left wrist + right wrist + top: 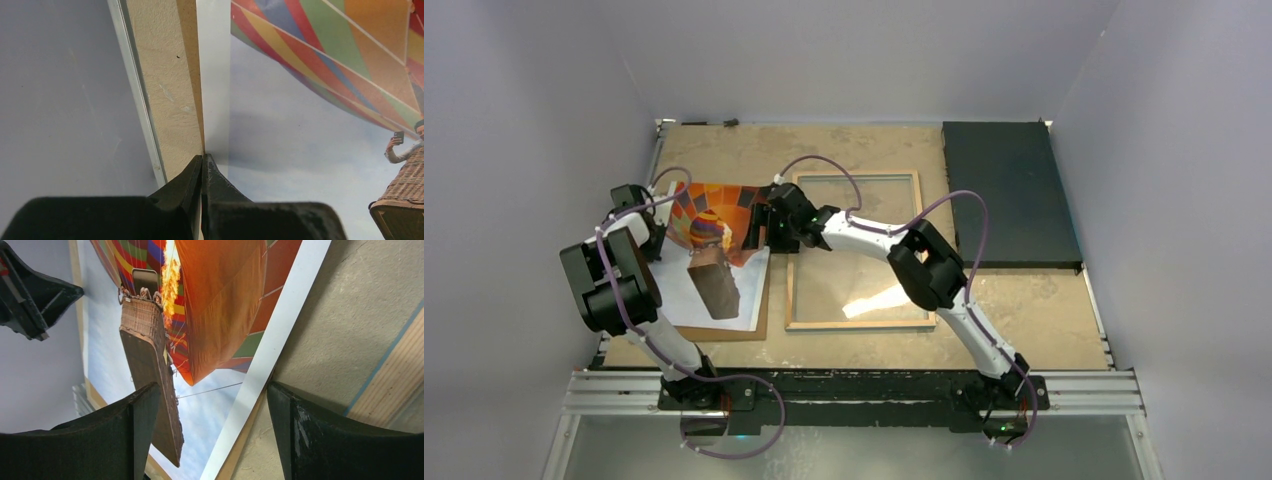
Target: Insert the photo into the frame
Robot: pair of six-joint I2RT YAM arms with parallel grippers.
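The photo, a hot-air balloon print with a white border, lies face up on a brown backing board at the left of the table. My left gripper is shut on the photo's left edge; in the left wrist view the white border runs into the closed fingertips of that gripper. My right gripper is open and straddles the photo's right border, one finger over the print and the other over the table. The frame lies rear side up just right of the photo, its glass pane showing.
The brown backing board sticks out under the photo. A dark rectangular mat lies at the back right. The enclosure's grey wall and the table's metal edge rail are close on the left. The frame's tan rim is beside the right finger.
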